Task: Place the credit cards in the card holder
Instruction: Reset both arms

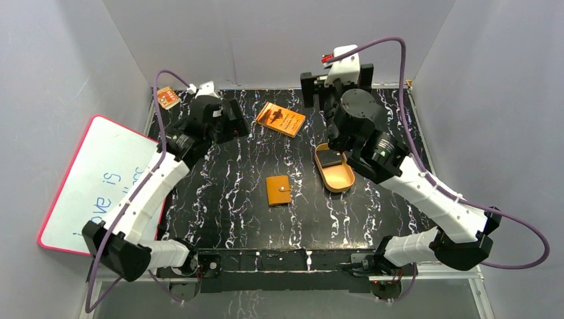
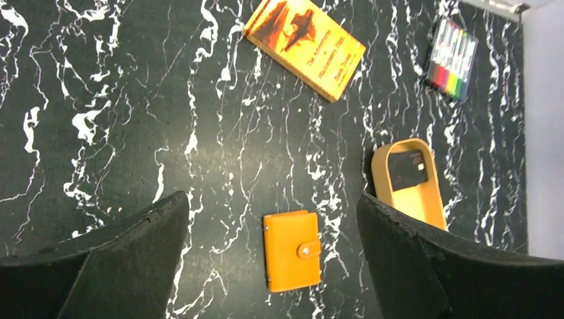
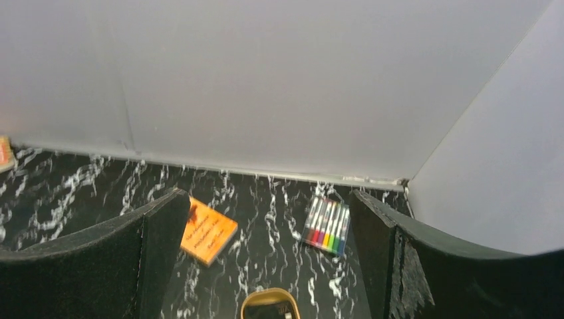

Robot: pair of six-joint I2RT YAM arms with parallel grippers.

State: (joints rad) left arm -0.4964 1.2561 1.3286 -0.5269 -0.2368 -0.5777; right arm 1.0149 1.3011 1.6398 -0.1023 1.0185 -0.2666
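So, starting at the business end: the left gripper [image 2: 271, 203] has its jaws spread wide with nothing between them, and it hangs above the back left of the table, looking down. In its wrist view we see the two black fingers [image 2: 120, 266] framing the card holder [image 2: 291, 250]. The holder lies flat on the black marbled table [image 2: 100, 100] below, folded shut with the snap tab fastened. Nothing touches it. The right gripper [image 3: 266, 199] is wide apart too and holds nothing; it's raised near the back wall, aimed toward the far right corner.

Moving outward, the card holder sits about mid-table, clear of everything else. To its right in the top view, and apart from it, is a tan oval tray [image 1: 342, 181]. The credit cards [image 1: 329, 158] are inside that, at the end nearer the back wall (we only make out one black rectangle, so we can't tell whether it's one card or a stack). Behind the card holder, toward the back wall, lies an orange book [image 1: 281, 119] with black print, skewed. A pack of coloured markers [image 3: 327, 224] rests near the back right corner. Off the table's left edge we see a whiteboard [image 1: 100, 179] with a pink-red border by the side wall.
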